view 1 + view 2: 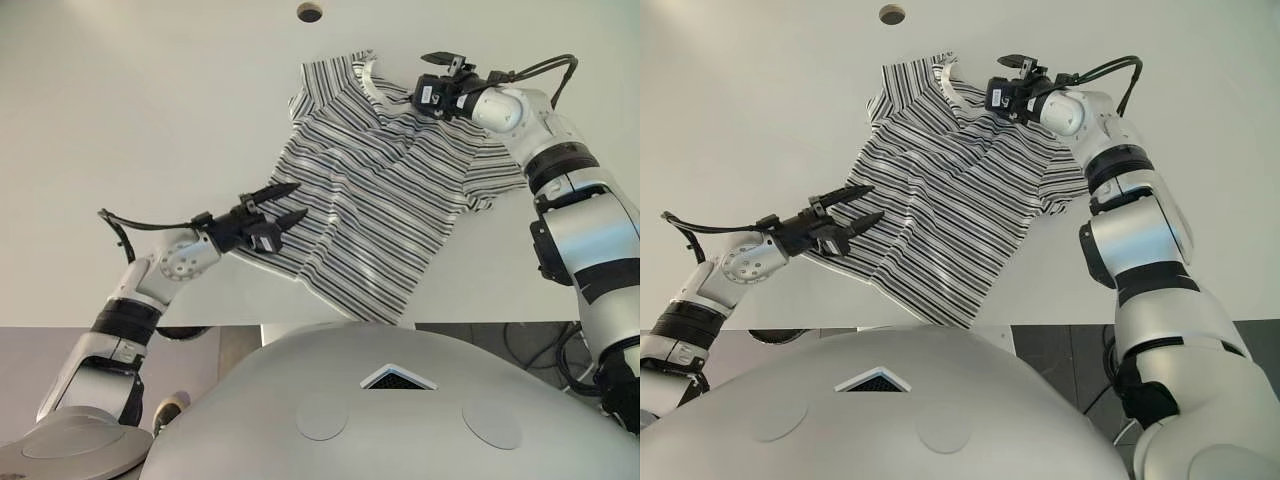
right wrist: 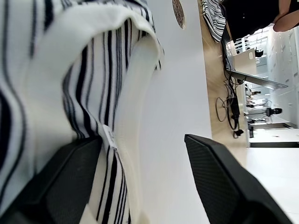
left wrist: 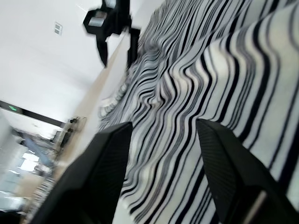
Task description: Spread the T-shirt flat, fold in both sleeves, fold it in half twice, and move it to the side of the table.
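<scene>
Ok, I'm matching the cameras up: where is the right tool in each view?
Left eye view: right tool upper right, at the collar.
Right eye view: upper middle, at the collar.
Left wrist view: far off, beyond the left tool.
Right wrist view: its own fingers up close, flanking the collar.
Shared landmark: the striped T-shirt.

Glossy silver arms (image 1: pixel 585 230) with black joint bands, looping black wrist cables (image 1: pixel 545 66), black left gripper (image 3: pixel 164 122) and right gripper (image 2: pixel 142 140).
</scene>
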Robot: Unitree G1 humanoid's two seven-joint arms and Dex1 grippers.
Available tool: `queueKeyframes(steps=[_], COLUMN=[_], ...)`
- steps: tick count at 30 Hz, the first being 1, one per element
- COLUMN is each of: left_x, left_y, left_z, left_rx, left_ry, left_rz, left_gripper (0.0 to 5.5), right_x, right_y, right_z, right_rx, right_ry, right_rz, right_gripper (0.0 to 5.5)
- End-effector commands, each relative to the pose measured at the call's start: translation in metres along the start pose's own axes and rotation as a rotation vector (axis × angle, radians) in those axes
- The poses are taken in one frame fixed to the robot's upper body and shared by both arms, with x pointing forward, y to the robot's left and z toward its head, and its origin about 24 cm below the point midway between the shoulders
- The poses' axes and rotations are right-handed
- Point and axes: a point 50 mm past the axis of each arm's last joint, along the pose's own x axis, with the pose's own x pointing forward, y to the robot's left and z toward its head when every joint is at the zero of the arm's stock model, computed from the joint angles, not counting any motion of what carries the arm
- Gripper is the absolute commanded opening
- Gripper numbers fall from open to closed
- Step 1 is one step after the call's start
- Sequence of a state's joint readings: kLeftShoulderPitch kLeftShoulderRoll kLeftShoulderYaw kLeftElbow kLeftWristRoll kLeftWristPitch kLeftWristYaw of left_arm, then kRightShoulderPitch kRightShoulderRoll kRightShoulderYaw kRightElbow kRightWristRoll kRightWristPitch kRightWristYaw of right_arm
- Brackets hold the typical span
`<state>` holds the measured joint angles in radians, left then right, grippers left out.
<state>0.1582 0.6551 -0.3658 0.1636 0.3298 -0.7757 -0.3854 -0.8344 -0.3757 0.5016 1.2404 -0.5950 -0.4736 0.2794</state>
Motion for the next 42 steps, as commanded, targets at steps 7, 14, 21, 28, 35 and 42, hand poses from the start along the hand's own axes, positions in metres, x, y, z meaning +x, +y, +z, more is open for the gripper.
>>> queueKeyframes(steps=[7,14,21,28,35,42], left_x=[0.009,0.014,0.036,0.070,0.064,0.040], left_y=[-0.007,0.037,0.076,0.056,0.006,-0.002], left_z=[0.024,0.055,0.042,-0.015,-0.062,-0.077], left_rx=[-0.184,-0.377,-0.156,0.353,0.481,0.425], left_ry=[-0.041,-0.242,-0.184,0.070,0.174,0.227], left_rz=[-0.016,0.276,0.373,0.158,-0.147,-0.213], left_gripper=[2.52,2.52,2.52,2.52,2.52,2.52], right_x=[0.005,-0.087,-0.153,-0.177,-0.177,-0.187], right_y=[-0.001,-0.015,0.073,0.109,0.134,0.148], right_z=[-0.002,0.004,0.051,0.043,0.022,-0.024], right_rx=[-0.032,0.299,0.486,0.462,0.420,0.400], right_ry=[0.073,-0.490,-0.635,-0.483,-0.327,-0.139], right_rz=[-0.020,-0.349,0.058,0.356,0.507,0.605], right_gripper=[3.35,3.35,3.35,3.35,3.35,3.35])
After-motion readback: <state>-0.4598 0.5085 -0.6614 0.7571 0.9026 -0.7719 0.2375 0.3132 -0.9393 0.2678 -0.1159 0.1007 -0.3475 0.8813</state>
